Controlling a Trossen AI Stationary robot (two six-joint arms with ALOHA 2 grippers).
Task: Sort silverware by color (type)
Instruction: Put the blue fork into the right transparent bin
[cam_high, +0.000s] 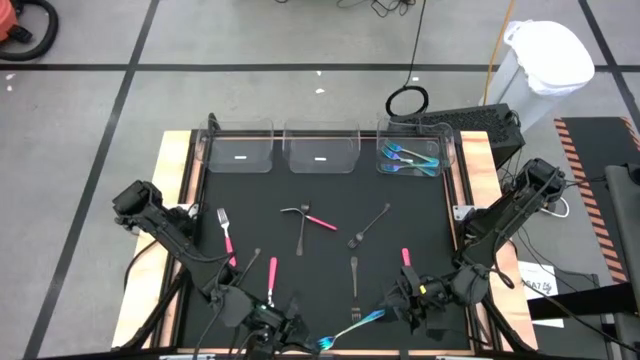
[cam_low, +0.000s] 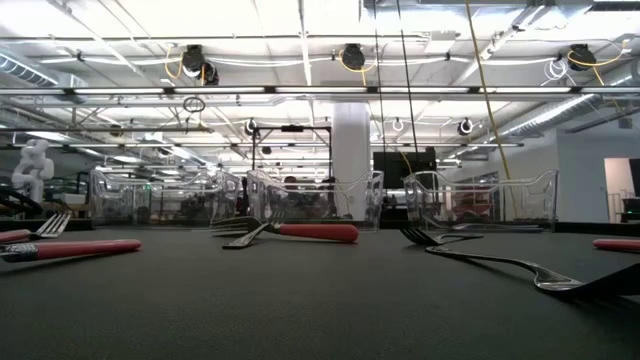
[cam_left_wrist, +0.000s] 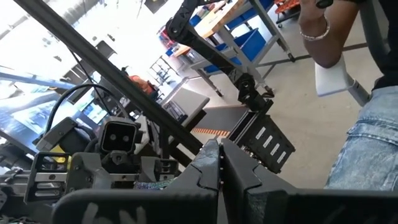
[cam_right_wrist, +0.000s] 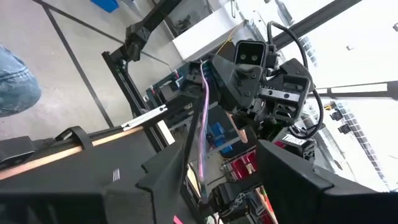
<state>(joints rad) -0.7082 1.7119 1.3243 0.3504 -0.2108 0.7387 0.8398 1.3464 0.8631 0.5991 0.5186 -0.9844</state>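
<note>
One teal utensil (cam_high: 355, 326) lies between the right hand's (cam_high: 398, 312) fingers.

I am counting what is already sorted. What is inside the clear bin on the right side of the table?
The right bin holds a few teal-handled pieces, lying overlapped. The exact count and whether they are forks or spoons cannot be told, since they cover each other.

Pink-handled forks (cam_high: 226, 237) and black forks (cam_high: 370, 226) scattered flat; teal pieces (cam_high: 409, 158) binned.
</note>
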